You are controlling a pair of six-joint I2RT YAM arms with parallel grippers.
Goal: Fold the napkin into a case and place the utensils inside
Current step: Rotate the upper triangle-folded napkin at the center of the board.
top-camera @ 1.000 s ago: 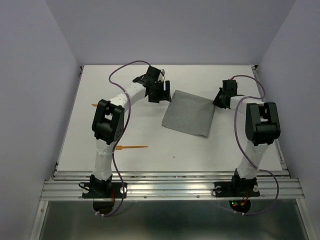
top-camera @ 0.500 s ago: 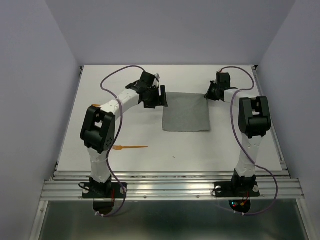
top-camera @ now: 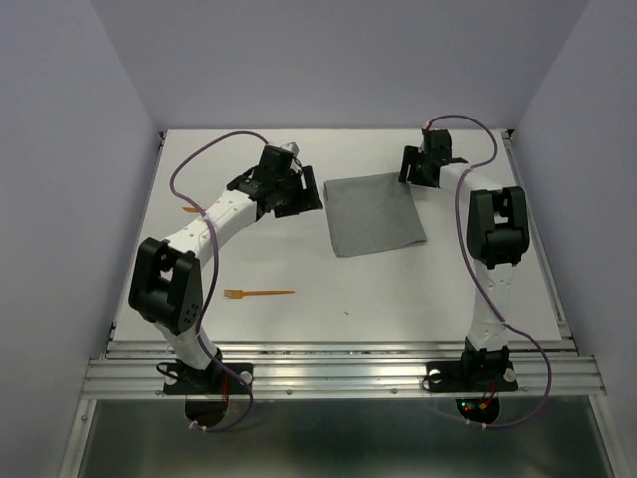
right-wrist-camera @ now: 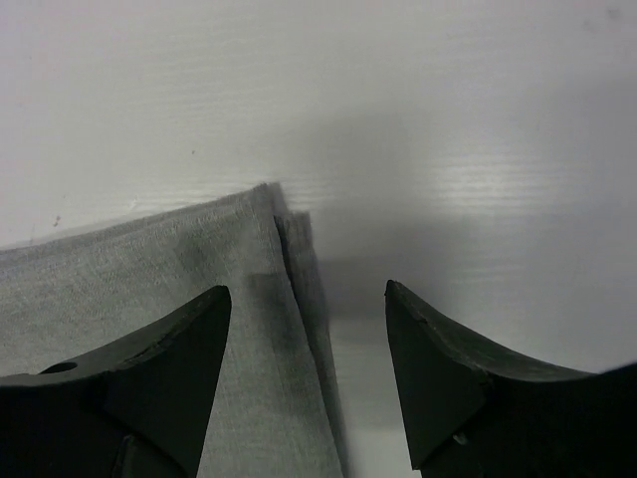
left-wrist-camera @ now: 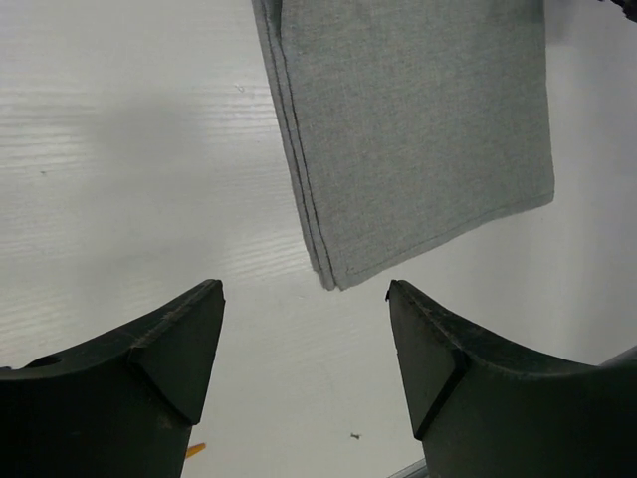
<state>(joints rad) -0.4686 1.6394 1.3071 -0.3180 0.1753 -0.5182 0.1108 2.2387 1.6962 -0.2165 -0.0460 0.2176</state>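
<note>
Reading the folded napkin (top-camera: 376, 212) as soft, light, floppy cloth, we'd pinch its layered corner just ahead of the right hand (top-camera: 409, 171). Both hands gape wide, empty. The left hand (top-camera: 303, 199) hovers beside the opposite edge; the fork (top-camera: 259, 293) lies nearer the front.

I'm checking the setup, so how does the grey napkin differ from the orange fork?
The napkin is a broad grey cloth, folded in layers; the fork is a thin orange sliver. The napkin lies toward the far side, right of centre; the fork lies nearer the front left. Both rest flat on the table.
</note>
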